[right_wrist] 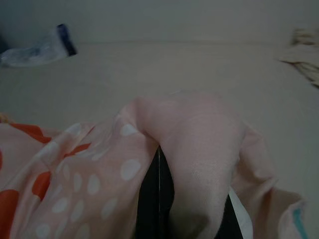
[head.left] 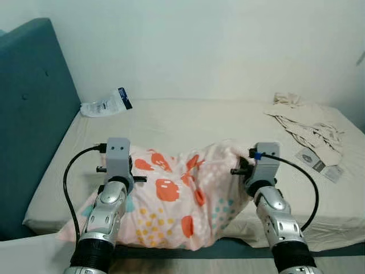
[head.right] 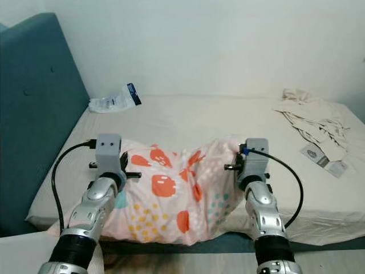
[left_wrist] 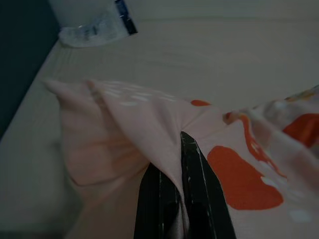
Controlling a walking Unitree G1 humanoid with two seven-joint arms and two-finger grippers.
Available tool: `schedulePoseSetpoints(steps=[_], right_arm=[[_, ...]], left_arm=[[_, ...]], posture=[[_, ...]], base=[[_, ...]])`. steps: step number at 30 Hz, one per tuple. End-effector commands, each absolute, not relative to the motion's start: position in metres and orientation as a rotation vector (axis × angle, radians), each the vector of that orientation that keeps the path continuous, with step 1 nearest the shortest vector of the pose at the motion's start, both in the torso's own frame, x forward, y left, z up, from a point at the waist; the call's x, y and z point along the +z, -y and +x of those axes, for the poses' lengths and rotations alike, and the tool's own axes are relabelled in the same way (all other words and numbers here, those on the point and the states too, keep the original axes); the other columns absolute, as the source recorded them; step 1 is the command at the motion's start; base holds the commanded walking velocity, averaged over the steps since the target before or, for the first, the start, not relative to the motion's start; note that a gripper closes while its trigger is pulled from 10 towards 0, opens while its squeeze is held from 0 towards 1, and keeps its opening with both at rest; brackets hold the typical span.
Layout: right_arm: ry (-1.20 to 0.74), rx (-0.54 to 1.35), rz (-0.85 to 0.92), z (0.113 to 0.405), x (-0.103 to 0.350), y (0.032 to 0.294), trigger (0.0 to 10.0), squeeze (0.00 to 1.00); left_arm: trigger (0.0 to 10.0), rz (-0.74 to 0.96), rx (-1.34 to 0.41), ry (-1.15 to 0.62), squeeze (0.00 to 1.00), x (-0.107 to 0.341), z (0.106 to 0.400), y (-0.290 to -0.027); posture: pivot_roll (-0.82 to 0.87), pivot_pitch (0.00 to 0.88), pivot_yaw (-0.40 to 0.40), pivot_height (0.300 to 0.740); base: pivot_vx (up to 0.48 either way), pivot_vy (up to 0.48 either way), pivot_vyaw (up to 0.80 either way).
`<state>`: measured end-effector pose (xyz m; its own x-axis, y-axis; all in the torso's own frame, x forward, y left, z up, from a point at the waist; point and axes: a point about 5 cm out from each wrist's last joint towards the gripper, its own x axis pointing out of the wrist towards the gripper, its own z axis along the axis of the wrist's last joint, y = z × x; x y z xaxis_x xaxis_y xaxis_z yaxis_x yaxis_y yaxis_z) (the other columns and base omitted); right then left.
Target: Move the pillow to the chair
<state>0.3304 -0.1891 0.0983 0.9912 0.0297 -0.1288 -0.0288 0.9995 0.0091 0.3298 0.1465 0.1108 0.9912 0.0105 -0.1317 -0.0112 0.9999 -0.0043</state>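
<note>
Both grippers have their black fingers pinched shut on cloth: the left gripper [left_wrist: 182,164] bites a fold at the pillow's nine o'clock end, the right gripper [right_wrist: 159,191] a bunched corner at three o'clock. Between them the pillow [head.left: 177,200] sags at the near edge of the bed [head.left: 199,123], soft, light and limp, its pink cotton printed with orange blobs and dots. Held only by its skin, I'd expect it to droop and swing. A crinkly plastic packet [head.left: 105,104] lies at eleven o'clock, rumpled beige cloth [head.left: 305,125] at two

One pillow [head.left: 177,197], one bed [head.left: 194,123], one plastic packet [head.left: 106,104], one crumpled cloth [head.left: 305,123], perhaps two small cards [head.left: 322,165]
</note>
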Motion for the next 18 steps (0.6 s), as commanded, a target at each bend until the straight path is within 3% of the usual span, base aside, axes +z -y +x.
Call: schedulePoseSetpoints(steps=[1,18], right_arm=[[-0.1,0.038,0.022,0.3318,0.1042,0.1871,10.0,0.0],[-0.098,0.043,0.037,0.3319,0.1064,0.1868,10.0,0.0]], left_arm=[[10.0,-0.004,-0.004,-0.096,0.0,0.1195,0.3307,-0.1445],[10.0,-0.013,-0.02,-0.084,0.0,0.1202,0.3281,-0.1423]], posture=[[0.01,0.071,0.006,0.74],[0.01,0.076,0.003,0.74]], base=[[0.0,0.0,0.0],[0.0,0.0,-0.05]])
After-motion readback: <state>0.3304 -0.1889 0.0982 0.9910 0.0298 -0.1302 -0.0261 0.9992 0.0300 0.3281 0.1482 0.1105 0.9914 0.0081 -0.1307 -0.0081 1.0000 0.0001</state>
